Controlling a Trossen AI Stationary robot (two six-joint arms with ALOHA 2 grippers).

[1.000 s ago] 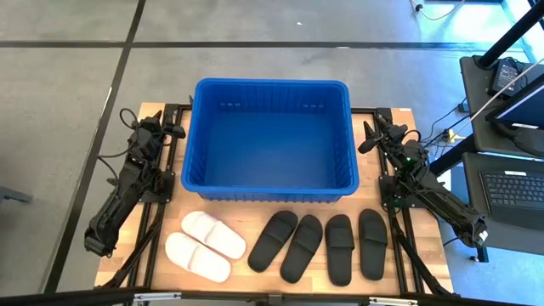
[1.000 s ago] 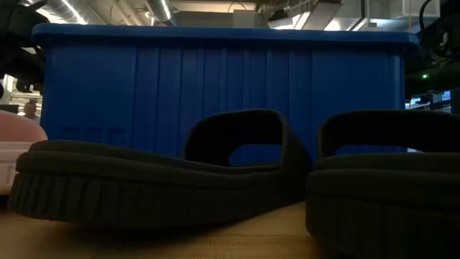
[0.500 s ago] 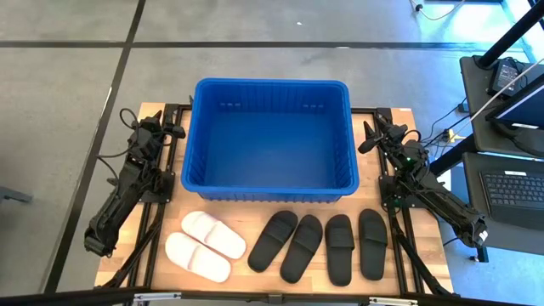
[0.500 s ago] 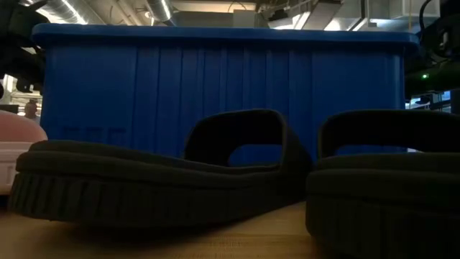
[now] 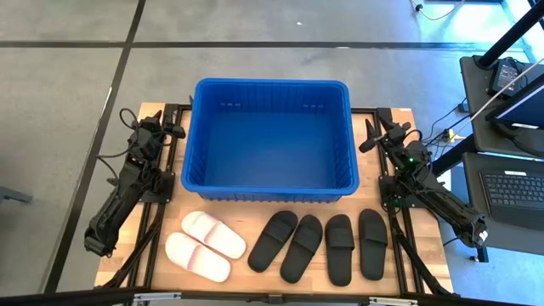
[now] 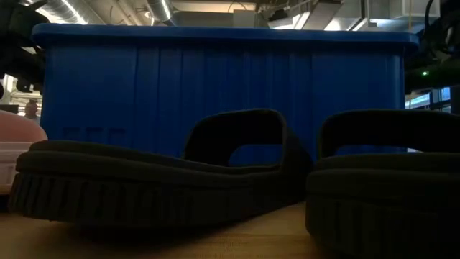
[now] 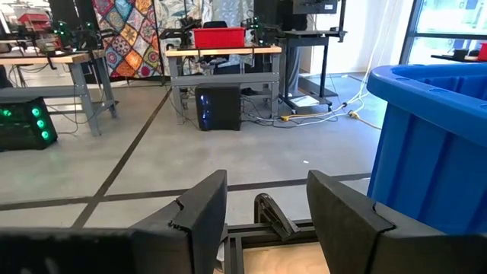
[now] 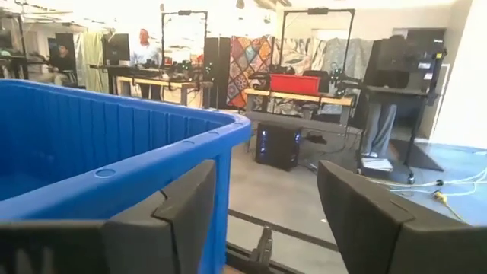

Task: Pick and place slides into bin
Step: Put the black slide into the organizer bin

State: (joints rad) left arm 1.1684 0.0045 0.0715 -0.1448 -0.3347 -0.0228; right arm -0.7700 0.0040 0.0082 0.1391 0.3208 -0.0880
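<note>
The blue bin (image 5: 270, 85) stands at the middle of the table's far half and holds nothing that I can see. Two white slides (image 5: 212, 234) (image 5: 197, 257) lie soles down at the near left. The black slides (image 5: 273, 240) (image 5: 303, 247) (image 5: 340, 248) (image 5: 372, 244) lie side by side at the near right; two of them fill the low view (image 6: 158, 180) (image 6: 388, 173). My left gripper (image 5: 172, 131) is open and empty beside the bin's left wall, and it also shows in the left wrist view (image 7: 266, 190). My right gripper (image 5: 370, 138) is open and empty beside the bin's right wall, and it also shows in the right wrist view (image 8: 266, 183).
The bin's ribbed near wall (image 6: 215, 79) rises just behind the black slides. Black frame rails (image 5: 161, 221) run along both table sides under the arms. Desks with a laptop (image 5: 510, 187) stand off the table's right edge. People show far off in the room (image 8: 143, 46).
My right gripper has shifted slightly at its place beside the bin's right wall. The slides, the bin and my left arm have kept still.
</note>
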